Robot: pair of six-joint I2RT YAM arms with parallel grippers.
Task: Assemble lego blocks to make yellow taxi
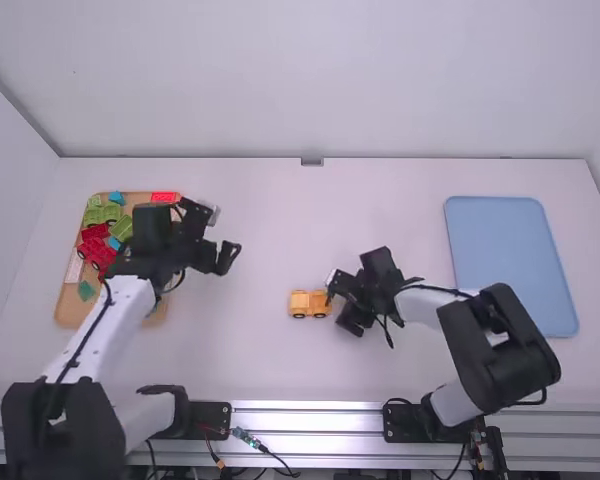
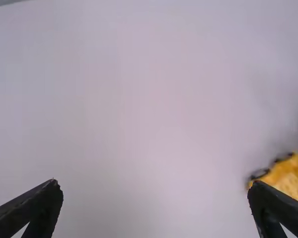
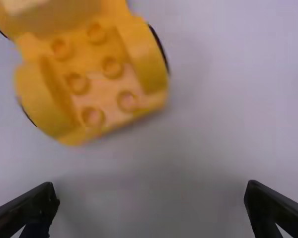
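left gripper (image 2: 155, 184) and right gripper (image 3: 151, 184) spread, empty | car (image 3: 100, 84) likely light, hard, rolls easily | pinch both sides

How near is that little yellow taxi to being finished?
It looks partway at best. The yellow wheeled base stands on the table, with bare studs at one end. Nothing is in hand: the left hand and right hand are both open and empty. Probably still to come are blocks on those studs; loose ones lie in the tan tray.
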